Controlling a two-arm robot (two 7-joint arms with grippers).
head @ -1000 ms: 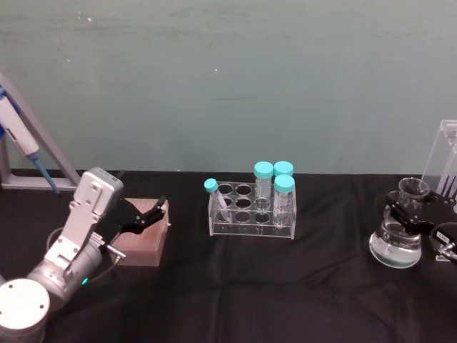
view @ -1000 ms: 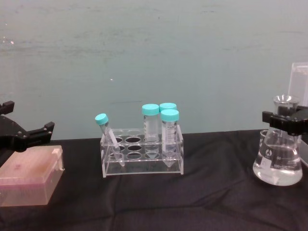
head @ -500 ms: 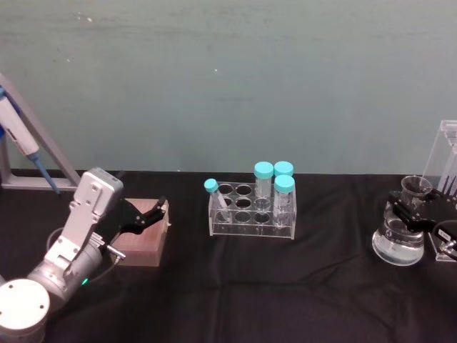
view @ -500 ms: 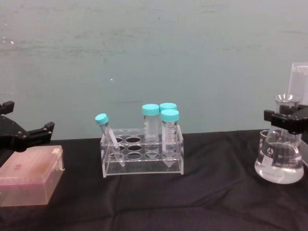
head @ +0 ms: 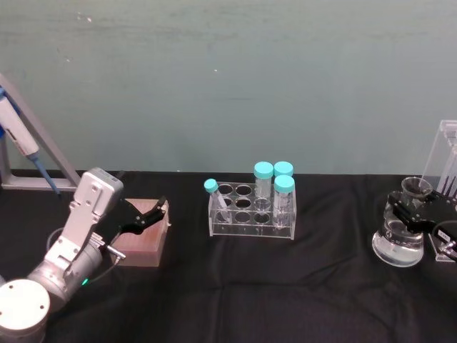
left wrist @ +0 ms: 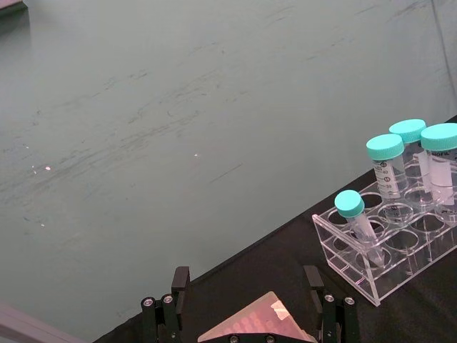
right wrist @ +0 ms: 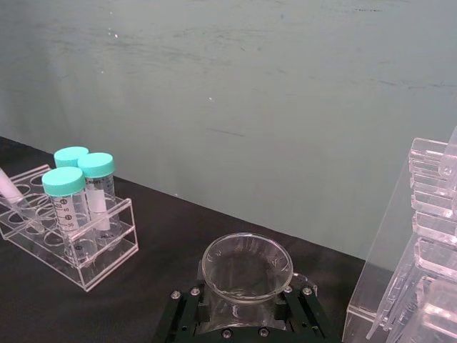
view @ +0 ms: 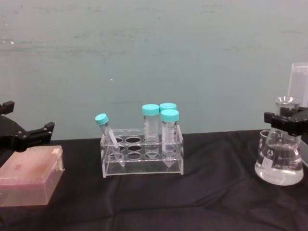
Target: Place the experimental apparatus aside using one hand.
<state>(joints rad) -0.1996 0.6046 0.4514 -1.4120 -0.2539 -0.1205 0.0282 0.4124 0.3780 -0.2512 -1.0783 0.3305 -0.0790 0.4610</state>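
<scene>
The conical flask (head: 397,243), glass, part-filled with clear liquid, looks fragile, slippery and bottom-heavy; its narrow neck is the sensible hold. The right gripper (head: 413,209) is clamped around that neck, at the counter's (head: 285,286) right end beside the acrylic pipette stand (head: 446,161). The left gripper (head: 146,216) hovers spread, holding nothing, over a pink box (head: 143,239).

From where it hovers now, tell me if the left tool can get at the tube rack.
Probably yes: the left tool hovers open over the pink box, and bare tablecloth lies between it and the tube rack.
</scene>
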